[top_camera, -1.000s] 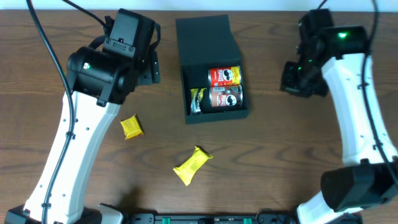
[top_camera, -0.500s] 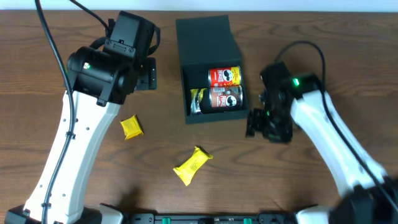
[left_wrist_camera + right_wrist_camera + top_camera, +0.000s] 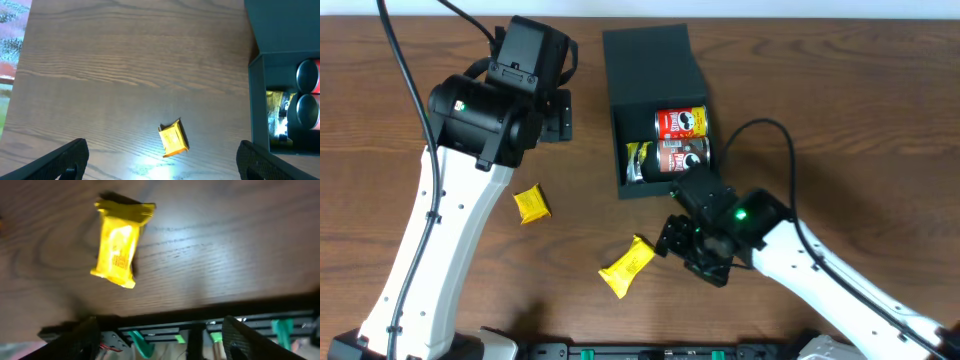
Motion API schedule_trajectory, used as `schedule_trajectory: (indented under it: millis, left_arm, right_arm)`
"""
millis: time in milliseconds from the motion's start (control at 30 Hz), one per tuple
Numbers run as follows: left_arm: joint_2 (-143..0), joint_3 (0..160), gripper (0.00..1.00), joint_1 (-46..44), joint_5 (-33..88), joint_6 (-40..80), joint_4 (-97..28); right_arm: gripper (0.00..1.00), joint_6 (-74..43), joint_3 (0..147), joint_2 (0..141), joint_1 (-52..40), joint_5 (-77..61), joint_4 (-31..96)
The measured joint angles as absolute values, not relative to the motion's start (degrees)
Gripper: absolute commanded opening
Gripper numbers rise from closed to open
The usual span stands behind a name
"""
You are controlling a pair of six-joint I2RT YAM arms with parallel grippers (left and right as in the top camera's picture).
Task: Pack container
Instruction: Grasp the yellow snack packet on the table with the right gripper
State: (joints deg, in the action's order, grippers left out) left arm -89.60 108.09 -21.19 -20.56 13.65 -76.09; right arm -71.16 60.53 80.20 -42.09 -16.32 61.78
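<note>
The right arm has swung in from the far right edge of the table [image 3: 880, 170] to the near side, just in front of the container [image 3: 620, 150]. Its right gripper [image 3: 160, 322], already open a second ago, still stands wide apart with nothing between its fingers. From its wrist view it looks down on the long yellow packet [image 3: 120, 242], which lies flat on the wood, close by but not touched. To my eye this is the approach for the next pick, so packing is part done. The container sits at the far middle of the table, its lid [image 3: 648, 58] folded back flat behind it. Inside lie a red can [image 3: 681, 122], a brown can [image 3: 680, 157] and a yellowish packet [image 3: 638, 160] tucked at their left end. The left arm has not moved; the left gripper [image 3: 161, 147] hangs released above the small yellow packet [image 3: 173, 140], which lies near the container's left wall. The container is matt, dark and stiff, with square corners and thin walls. The cans are smooth cylinders lying on their sides with glossy printed labels. Both loose packets are crinkly foil pillows with crimped ends, likely soft and slippery to pinch. The table is brown wood grain with a faint sheen.
</note>
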Motion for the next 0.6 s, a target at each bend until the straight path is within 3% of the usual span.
schedule_trajectory:
  millis: [367, 600]
  left_arm:
    - [-89.6, 108.1, 0.96, -21.2, -22.9, 13.6, -76.2]
    - [-89.6, 108.1, 0.95, -21.2, -23.1, 13.6, -76.2]
  right_arm:
    - [0.80, -77.9, 59.8, 95.8, -42.1, -24.9, 49.9]
    - [0.80, -78.0, 59.7, 97.3, -42.4, -27.5, 45.3]
